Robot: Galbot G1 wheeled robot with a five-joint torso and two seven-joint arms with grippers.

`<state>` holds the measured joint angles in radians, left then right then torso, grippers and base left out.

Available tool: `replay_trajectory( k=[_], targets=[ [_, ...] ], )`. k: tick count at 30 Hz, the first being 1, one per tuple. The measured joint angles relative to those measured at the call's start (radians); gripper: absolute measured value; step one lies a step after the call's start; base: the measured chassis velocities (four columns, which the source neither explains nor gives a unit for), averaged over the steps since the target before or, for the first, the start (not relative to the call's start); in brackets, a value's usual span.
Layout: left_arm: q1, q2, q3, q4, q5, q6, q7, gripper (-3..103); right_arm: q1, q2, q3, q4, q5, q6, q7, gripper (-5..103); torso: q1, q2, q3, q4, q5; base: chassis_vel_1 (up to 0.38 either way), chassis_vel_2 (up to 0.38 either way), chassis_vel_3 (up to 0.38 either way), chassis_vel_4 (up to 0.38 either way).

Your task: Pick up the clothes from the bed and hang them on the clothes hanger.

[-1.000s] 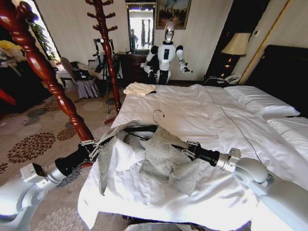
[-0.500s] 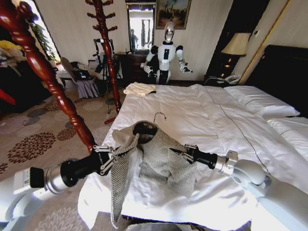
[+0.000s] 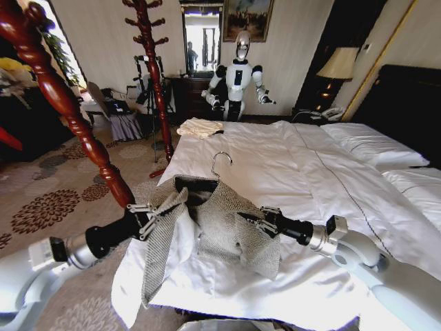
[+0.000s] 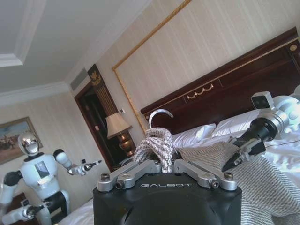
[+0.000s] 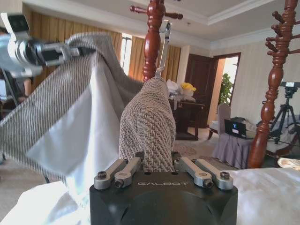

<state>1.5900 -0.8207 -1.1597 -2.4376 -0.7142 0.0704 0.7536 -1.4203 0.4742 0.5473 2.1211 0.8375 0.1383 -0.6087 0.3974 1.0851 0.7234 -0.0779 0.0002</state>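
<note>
Cardigan (image 3: 231, 221) was held up over the bed's (image 3: 289, 165) near left corner, draped on the hanger (image 3: 200, 185), whose hook (image 3: 220, 160) stood above the collar. Left gripper (image 3: 160, 212) had its fingers clamped on the left front edge by the bed's left edge. Right gripper (image 3: 249, 221) had its fingers pinched on the knit at the right shoulder.

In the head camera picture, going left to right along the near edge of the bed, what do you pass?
left gripper → cardigan draped on the clothes hanger → right gripper → bare white duvet of the bed
</note>
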Motion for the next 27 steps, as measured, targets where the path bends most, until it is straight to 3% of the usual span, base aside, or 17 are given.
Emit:
replay_trajectory(
  k=[7, 13, 16, 27],
  targets=[
    [-0.011, 0.082, -0.116, 0.009, -0.105, 0.017, 0.036, 0, 0.006, 0.006, 0.000, -0.024, -0.108, -0.011, 0.054, 20, 0.000, 0.000, 0.000, 0.0000, -0.0002, 0.000, 0.000, 0.000, 0.000],
    [-0.031, 0.129, -0.154, 0.021, -0.160, 0.030, 0.041, 0, 0.003, 0.006, 0.000, -0.036, -0.132, -0.013, 0.015, 20, 0.000, 0.000, 0.000, 0.0000, -0.0001, 0.000, 0.000, 0.000, 0.000],
    [-0.053, 0.166, -0.144, 0.056, -0.172, 0.031, 0.037, 0, 0.007, 0.001, -0.010, -0.032, -0.090, -0.002, -0.054, 20, 0.000, 0.000, 0.000, 0.0000, -0.0003, 0.000, 0.000, 0.000, 0.000],
    [-0.054, 0.253, -0.065, 0.036, -0.181, 0.038, 0.032, 0, 0.014, -0.010, -0.036, -0.013, 0.011, 0.019, -0.106, 20, 0.000, 0.000, 0.000, 0.0000, -0.0002, 0.000, 0.000, 0.000, 0.000]
  ],
)
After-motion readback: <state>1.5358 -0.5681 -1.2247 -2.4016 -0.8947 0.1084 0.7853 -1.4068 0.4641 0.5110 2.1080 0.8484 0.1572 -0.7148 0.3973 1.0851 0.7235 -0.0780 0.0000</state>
